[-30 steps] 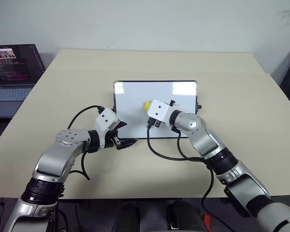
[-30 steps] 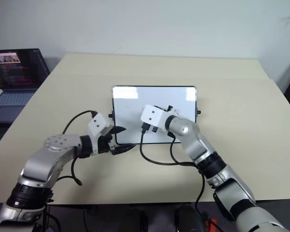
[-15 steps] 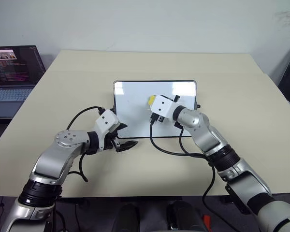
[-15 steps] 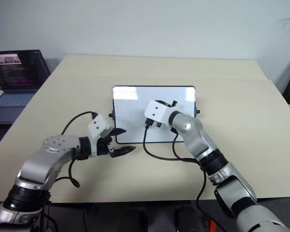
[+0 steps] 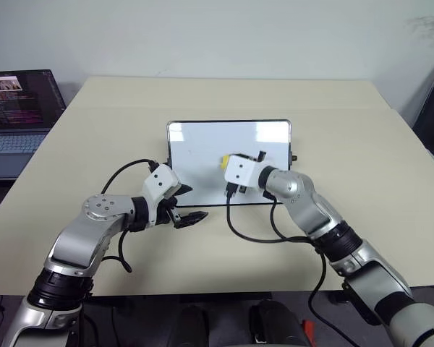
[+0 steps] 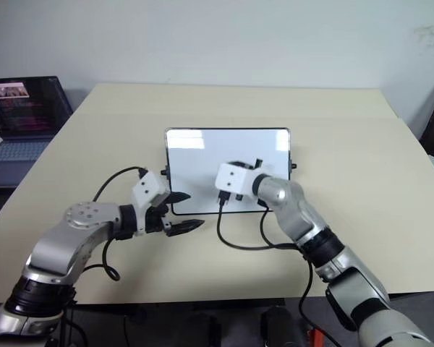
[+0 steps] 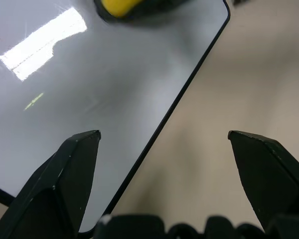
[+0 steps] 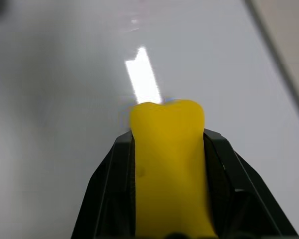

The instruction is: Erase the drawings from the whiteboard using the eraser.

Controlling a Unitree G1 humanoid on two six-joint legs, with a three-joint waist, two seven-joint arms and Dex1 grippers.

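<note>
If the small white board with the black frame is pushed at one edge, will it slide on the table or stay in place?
The glossy white board with the thin black frame stands up on the smooth beige table, so it could tip, not just slide. It looks thin and likely light. The open left pincer beside its near corner may be there to steady it.

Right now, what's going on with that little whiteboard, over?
Right gripper shut on eraser, at whiteboard. Left gripper open at board's near left corner. Faint blue marks still visible by eraser. Nothing in the way.
</note>
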